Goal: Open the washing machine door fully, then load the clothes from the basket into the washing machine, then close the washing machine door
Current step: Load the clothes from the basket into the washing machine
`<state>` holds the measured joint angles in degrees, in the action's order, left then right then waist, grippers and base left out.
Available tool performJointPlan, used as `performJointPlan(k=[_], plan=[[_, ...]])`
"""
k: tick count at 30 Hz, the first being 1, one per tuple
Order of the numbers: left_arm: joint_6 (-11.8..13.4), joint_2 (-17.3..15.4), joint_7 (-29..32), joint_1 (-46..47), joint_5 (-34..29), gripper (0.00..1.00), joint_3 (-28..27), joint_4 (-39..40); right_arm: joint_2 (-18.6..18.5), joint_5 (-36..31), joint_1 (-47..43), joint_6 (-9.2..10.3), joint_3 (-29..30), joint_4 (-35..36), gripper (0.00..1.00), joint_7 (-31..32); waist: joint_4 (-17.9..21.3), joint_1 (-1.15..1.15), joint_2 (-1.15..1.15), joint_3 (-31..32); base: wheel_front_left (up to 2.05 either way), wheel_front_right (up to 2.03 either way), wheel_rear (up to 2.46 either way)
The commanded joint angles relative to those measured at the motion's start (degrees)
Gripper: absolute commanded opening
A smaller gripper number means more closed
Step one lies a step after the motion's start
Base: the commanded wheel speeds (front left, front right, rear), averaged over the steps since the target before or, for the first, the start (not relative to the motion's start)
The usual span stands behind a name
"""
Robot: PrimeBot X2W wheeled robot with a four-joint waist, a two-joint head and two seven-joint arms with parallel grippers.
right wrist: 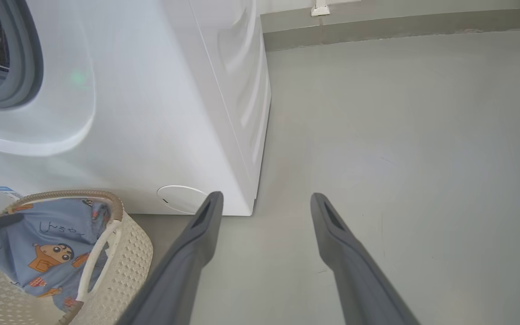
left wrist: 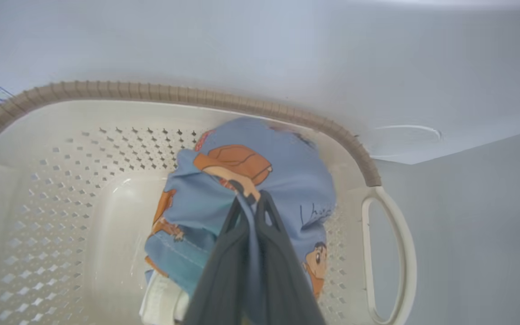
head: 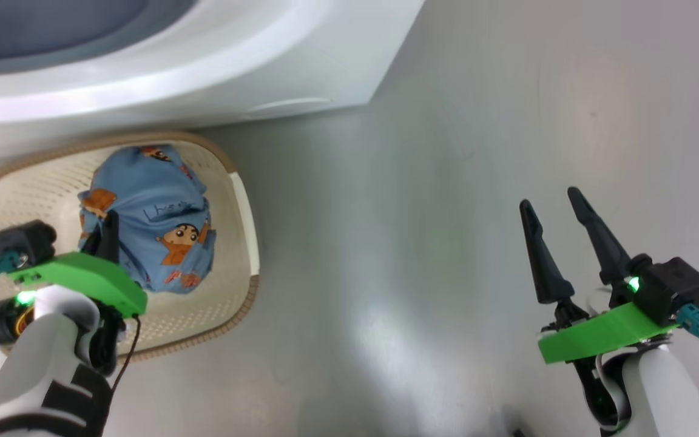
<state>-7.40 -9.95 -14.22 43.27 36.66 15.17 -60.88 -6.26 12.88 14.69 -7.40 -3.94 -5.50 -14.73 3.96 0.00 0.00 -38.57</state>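
The clothes (left wrist: 287, 180) in the basket (left wrist: 106, 89) are clamped between the fingers of the left gripper (left wrist: 251, 198); the right gripper (head: 550, 200) is held, fingers wide, above the floor (head: 416, 243)

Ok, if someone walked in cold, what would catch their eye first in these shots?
The clothes, a blue cartoon-print bundle, sit in the cream basket at the foot of the white washing machine. The left gripper is shut on a fold of that bundle, while the right gripper hangs open above the grey floor.
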Motion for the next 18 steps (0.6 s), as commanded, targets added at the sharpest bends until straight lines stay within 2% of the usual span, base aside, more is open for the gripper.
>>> performJointPlan(k=[1,5,18], plan=[[0.28,-2.87,-0.75,-3.27,-1.0,0.0,-2.59,3.0,-0.45,0.79,-2.66,-0.09,-1.44,0.59,1.0,-0.27,-1.94,0.0,0.0,4.64,0.0,0.0,0.0],[0.98,-2.86,-0.76,-8.81,-3.8,0.0,-6.26,10.48,-1.45,1.13,-3.34,-0.09,-1.9,-0.49,1.0,-0.27,-2.28,0.0,0.0,8.09,0.0,0.0,0.0],[1.69,0.31,-0.77,-21.41,-13.29,0.0,-16.13,30.56,-2.08,2.2,-6.56,-0.09,-2.62,-2.3,1.0,-0.27,-4.45,0.0,0.0,18.28,0.0,0.0,0.0]])
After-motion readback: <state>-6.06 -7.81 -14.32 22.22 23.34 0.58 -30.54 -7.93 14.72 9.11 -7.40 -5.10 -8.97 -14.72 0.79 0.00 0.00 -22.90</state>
